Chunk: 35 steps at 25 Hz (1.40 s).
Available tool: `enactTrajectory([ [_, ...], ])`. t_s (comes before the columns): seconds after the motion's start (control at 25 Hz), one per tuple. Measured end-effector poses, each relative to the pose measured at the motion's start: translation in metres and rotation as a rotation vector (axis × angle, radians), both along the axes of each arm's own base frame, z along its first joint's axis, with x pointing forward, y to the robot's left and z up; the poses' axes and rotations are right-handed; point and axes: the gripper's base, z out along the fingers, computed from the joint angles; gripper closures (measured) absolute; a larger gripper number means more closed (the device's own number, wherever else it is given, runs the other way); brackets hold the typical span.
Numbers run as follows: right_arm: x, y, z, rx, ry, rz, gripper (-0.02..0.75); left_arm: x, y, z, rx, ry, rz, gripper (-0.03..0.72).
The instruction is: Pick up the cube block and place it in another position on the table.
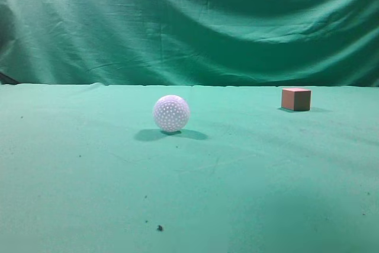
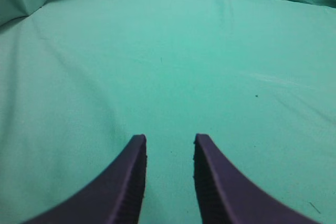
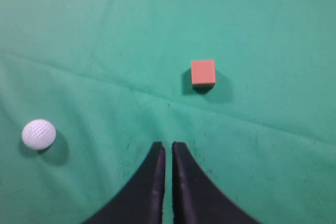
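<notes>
The cube block (image 1: 296, 99) is a small reddish-brown cube with a pinkish top, resting on the green table (image 1: 89, 194) at the far right. It also shows in the right wrist view (image 3: 203, 73), ahead and slightly right of my right gripper (image 3: 168, 145), which is shut with nothing between its fingers and hangs well short of the cube. My left gripper (image 2: 169, 139) is open and empty over bare green cloth. Neither gripper shows in the exterior view.
A white dimpled ball (image 1: 171, 113) sits near the table's middle, left of the cube; it also shows in the right wrist view (image 3: 39, 134). A wrinkled green curtain (image 1: 189, 22) hangs behind the table. A few dark specks (image 1: 159, 227) lie near the front.
</notes>
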Motion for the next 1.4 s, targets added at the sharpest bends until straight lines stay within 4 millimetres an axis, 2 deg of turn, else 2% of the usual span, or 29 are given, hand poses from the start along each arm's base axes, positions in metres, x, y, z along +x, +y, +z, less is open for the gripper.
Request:
enactTrajectory([
  [0.28,-0.085,-0.025,-0.024,0.027,-0.05,-0.024,0.738,0.0,0.0,0.0,0.0,0.0,0.0,0.426],
  [0.4,-0.116,-0.034,-0.029,0.047,-0.108,-0.03,0.738,0.0,0.0,0.0,0.0,0.0,0.0,0.426],
  [0.64,-0.16,-0.046,-0.021,0.071,-0.177,-0.023,0.738,0.0,0.0,0.0,0.0,0.0,0.0,0.426],
  [0.8,-0.173,-0.05,-0.018,0.068,-0.184,-0.019,0.738,0.0,0.0,0.0,0.0,0.0,0.0,0.426],
  [1.04,-0.17,-0.055,-0.023,-0.032,-0.236,0.036,0.738,0.0,0.0,0.0,0.0,0.0,0.0,0.426],
  [1.16,-0.171,-0.061,-0.031,-0.036,-0.336,-0.007,0.738,0.0,0.0,0.0,0.0,0.0,0.0,0.426],
  [1.28,-0.178,-0.07,-0.048,-0.029,-0.445,-0.092,0.738,0.0,0.0,0.0,0.0,0.0,0.0,0.426],
  [1.4,-0.188,-0.078,-0.077,-0.028,-0.543,-0.17,0.738,0.0,0.0,0.0,0.0,0.0,0.0,0.426],
])
